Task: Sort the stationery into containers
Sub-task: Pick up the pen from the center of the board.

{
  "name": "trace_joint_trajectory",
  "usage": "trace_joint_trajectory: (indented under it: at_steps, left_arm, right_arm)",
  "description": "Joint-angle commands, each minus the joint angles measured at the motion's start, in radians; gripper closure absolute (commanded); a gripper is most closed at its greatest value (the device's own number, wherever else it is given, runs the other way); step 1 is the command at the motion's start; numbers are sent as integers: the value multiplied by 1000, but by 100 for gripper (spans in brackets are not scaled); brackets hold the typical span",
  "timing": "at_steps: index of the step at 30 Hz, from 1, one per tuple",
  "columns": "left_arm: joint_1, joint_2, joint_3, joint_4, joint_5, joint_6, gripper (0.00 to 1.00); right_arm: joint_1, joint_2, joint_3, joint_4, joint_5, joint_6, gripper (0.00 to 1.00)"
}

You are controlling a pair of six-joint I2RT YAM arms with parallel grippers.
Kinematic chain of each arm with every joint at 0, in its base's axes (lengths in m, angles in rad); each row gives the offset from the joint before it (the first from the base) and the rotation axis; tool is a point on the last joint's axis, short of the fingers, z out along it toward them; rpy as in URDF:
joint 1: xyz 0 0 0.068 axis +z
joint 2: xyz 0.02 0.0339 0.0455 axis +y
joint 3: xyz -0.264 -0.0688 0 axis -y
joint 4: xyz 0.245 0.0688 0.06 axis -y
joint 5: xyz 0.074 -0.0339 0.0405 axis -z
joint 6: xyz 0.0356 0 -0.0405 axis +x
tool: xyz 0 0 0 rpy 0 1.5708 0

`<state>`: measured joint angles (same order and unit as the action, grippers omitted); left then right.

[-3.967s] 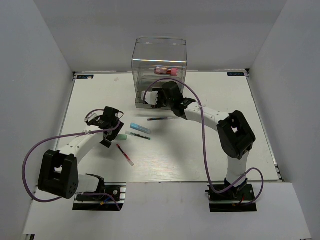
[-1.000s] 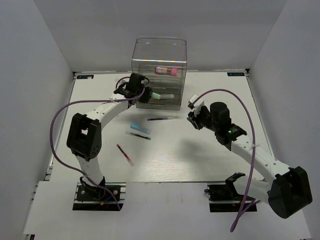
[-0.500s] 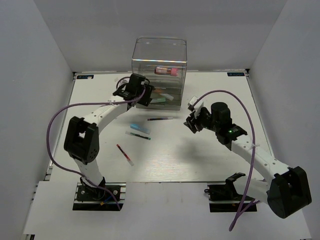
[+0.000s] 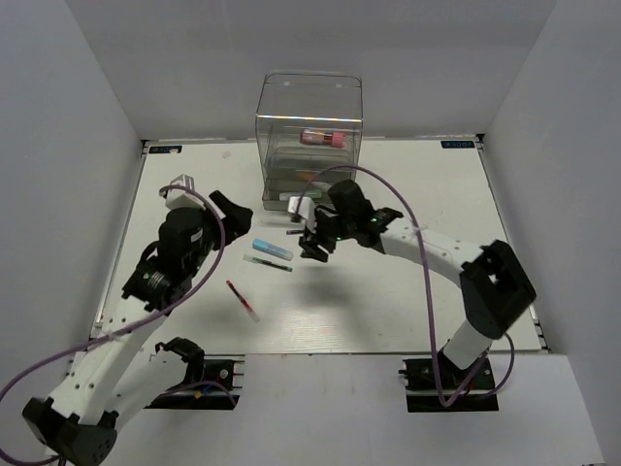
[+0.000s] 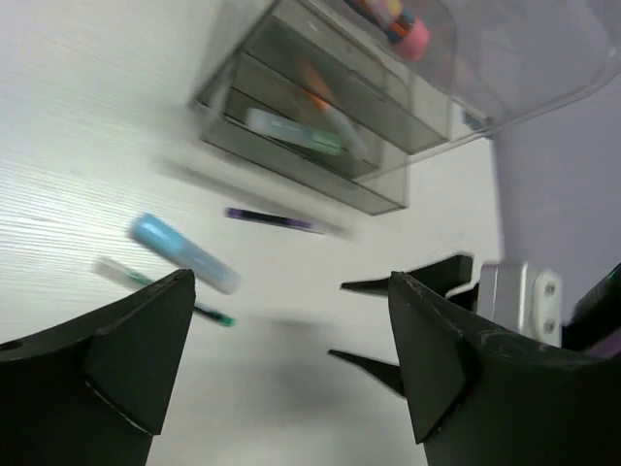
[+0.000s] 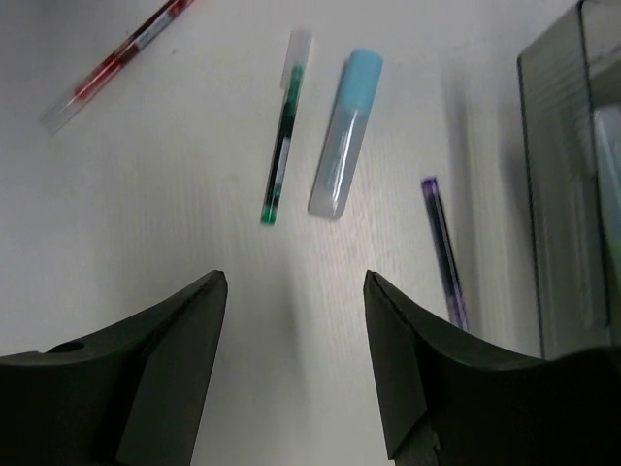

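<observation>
The right gripper (image 4: 312,243) hangs over the middle of the table (image 4: 408,301) with its jaws spread and nothing between them. In its wrist view the light blue marker (image 6: 346,136) lies just ahead of the fingertips and slightly right of the gap. The marker's long axis points almost straight away from the claw, so the jaws already stand across the barrel. From above, that same marker (image 4: 273,249) lies just left of the right gripper. The thin green pen (image 4: 268,263) lies close beside it and nearly parallel, apart from it by a narrow strip of table. The thin purple pen (image 4: 294,232) lies between the marker and the clear drawer box (image 4: 309,107), partly under the right gripper. The red-white pen (image 4: 243,301) lies alone, nearer the arm bases. The left gripper (image 4: 233,225) is also spread wide and empty, on the marker's other side and tilted toward the box. The right looks the nearer and better lined up, so I judge the marker its pick. In the box, the chunky pink tube (image 4: 323,137) rests in the upper compartment. Lower down, a drawer holds a pale green marker (image 5: 291,131) and an orange-grey marker (image 5: 315,87), though which tier is hard to tell.
</observation>
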<state>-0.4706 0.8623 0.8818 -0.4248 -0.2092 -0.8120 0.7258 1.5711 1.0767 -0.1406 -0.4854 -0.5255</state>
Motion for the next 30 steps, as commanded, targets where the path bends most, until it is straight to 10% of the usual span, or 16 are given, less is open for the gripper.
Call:
trace_joint_trajectory:
  at_steps: [1, 13, 30]
  left_arm:
    - [4, -80, -35, -133, -137, 263, 8]
    - [4, -287, -191, -154, -202, 295, 7]
    - [4, -307, -191, -154, -202, 295, 6]
  right_arm:
    - [56, 111, 172, -52, 88, 16, 35]
    - [156, 513, 595, -195, 271, 125, 34]
    - [156, 693, 687, -254, 289, 127, 37]
